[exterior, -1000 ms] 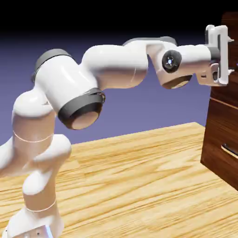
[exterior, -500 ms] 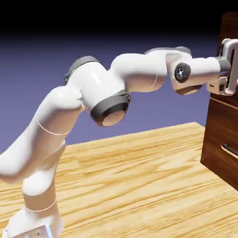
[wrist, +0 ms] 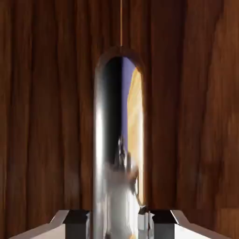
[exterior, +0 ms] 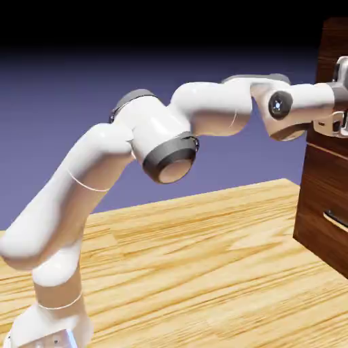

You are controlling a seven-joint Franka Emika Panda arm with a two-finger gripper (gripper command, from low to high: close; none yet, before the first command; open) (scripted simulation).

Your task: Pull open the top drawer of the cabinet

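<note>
The dark walnut cabinet (exterior: 328,183) stands at the exterior view's right edge. My hand reaches its upper front, the top drawer (exterior: 336,54), and the gripper (exterior: 344,102) is partly cut off by the frame edge. In the hand view the top drawer's wood front (wrist: 42,116) fills the picture. Its shiny metal bar handle (wrist: 119,140) runs up the middle, large and close. Both grey fingertips (wrist: 77,218) sit tight against the bar's two sides at the bottom edge, so the gripper (wrist: 116,219) is shut on the handle.
A lower drawer with its own thin bar handle (exterior: 336,219) shows below my hand. The light wood tabletop (exterior: 204,272) spreads between the arm's base (exterior: 51,319) and the cabinet.
The arm has stretched farther right, bringing the hand up to the cabinet front. The fingers, spread wide a second ago, have closed on the handle.
</note>
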